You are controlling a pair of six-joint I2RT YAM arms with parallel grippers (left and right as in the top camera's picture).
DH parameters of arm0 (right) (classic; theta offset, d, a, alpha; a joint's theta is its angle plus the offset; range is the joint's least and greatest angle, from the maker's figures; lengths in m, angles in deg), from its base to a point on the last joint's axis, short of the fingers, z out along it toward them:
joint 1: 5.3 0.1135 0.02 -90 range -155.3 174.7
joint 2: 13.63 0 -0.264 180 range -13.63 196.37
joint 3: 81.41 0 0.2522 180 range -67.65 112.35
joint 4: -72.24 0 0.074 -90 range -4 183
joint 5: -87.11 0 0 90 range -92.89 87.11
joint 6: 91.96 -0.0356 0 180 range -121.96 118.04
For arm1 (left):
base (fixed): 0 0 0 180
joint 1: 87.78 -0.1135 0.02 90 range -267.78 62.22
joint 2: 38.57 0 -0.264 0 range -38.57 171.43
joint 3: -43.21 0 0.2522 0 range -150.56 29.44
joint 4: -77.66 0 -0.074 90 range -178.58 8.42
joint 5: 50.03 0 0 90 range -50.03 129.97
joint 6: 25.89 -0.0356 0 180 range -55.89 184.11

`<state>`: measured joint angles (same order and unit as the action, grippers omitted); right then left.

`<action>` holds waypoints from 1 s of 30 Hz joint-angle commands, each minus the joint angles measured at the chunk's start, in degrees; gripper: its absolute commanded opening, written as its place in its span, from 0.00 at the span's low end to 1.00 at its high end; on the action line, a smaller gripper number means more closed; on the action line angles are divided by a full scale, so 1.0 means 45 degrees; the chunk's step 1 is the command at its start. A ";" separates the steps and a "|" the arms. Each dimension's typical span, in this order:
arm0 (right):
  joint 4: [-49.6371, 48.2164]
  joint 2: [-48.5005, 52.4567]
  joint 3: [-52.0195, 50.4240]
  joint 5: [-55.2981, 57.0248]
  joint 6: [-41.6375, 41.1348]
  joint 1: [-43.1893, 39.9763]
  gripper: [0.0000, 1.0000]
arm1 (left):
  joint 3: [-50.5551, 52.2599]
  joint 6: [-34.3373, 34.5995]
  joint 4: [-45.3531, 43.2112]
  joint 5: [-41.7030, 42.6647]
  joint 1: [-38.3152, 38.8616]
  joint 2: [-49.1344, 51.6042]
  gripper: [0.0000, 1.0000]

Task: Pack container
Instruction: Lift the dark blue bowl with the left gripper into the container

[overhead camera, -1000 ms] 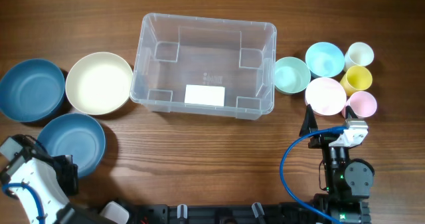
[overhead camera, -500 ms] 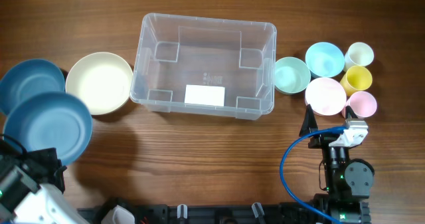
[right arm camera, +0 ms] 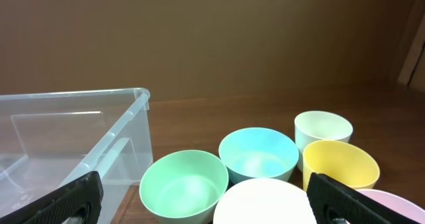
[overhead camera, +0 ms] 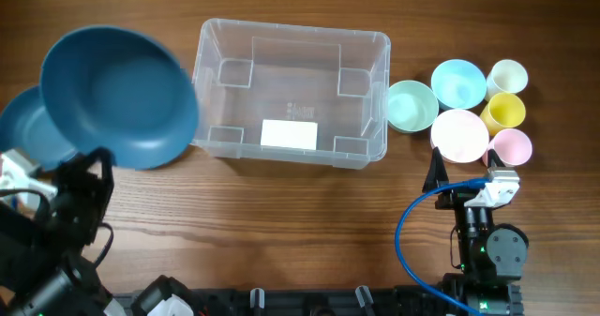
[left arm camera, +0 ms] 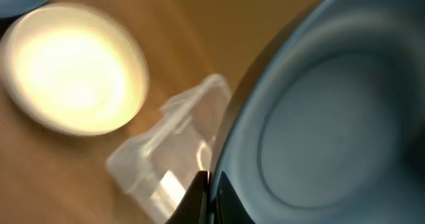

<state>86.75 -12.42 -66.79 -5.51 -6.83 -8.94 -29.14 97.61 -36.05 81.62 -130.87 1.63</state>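
The clear container (overhead camera: 291,91) stands empty at the table's middle, white label at its near wall. My left gripper (overhead camera: 101,158) is shut on the rim of a large dark blue bowl (overhead camera: 117,96) and holds it high, tilted, just left of the container. In the left wrist view the blue bowl (left arm camera: 319,117) fills the right side, my gripper (left arm camera: 208,199) pinches its rim, and the container's corner (left arm camera: 172,151) lies below. My right gripper (overhead camera: 464,171) is open and empty, near the small bowls; it also shows in the right wrist view (right arm camera: 216,207).
A second blue bowl (overhead camera: 26,128) sits at the far left. A cream bowl (left arm camera: 73,68) lies under the lifted bowl, hidden from overhead. Right of the container: a green bowl (overhead camera: 412,105), a light blue bowl (overhead camera: 458,82), a pale pink bowl (overhead camera: 459,135), a white cup (overhead camera: 507,76), a yellow cup (overhead camera: 503,111), a pink cup (overhead camera: 511,147).
My left gripper has lifted the blue bowl off the table and carried it up and right towards the container; it now covers the cream bowl. The right arm has not moved.
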 commanded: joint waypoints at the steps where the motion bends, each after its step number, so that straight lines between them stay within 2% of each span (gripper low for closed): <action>1: -0.0068 -0.0010 -0.0053 -0.0199 0.0049 -0.0053 1.00 | -0.0287 -0.0345 -0.1851 0.0865 0.1574 0.0131 0.04; 4: -0.0068 -0.0010 -0.0053 -0.0199 0.0044 -0.0053 1.00 | -0.0287 -0.0296 -0.2827 0.0476 0.2657 0.0563 0.04; 10: -0.0073 -0.0010 -0.0053 -0.0199 0.0044 -0.0053 1.00 | -0.0442 -0.0845 -0.4449 -0.1928 0.6295 0.3065 0.04; 15: -0.0068 -0.0010 -0.0053 -0.0199 0.0049 -0.0053 1.00 | -0.2278 -0.2249 -0.3978 -0.5105 0.9520 0.5906 0.04; 17: -0.0068 -0.0010 -0.0053 -0.0199 0.0049 -0.0053 1.00 | -0.3730 -0.2749 -0.3036 -0.7553 1.1035 0.7354 0.04; 21: -0.0068 -0.0010 -0.0053 -0.0199 0.0044 -0.0053 1.00 | -0.4721 -0.2744 -0.2118 -0.9588 1.2007 0.8675 0.04; 30: -0.0068 -0.0010 -0.0053 -0.0199 0.0049 -0.0053 1.00 | -0.4721 -0.4099 -0.1088 -1.0180 1.2065 1.1536 0.04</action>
<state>86.75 -12.40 -66.79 -5.51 -6.83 -8.94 -49.23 83.80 -41.42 38.65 -76.65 50.51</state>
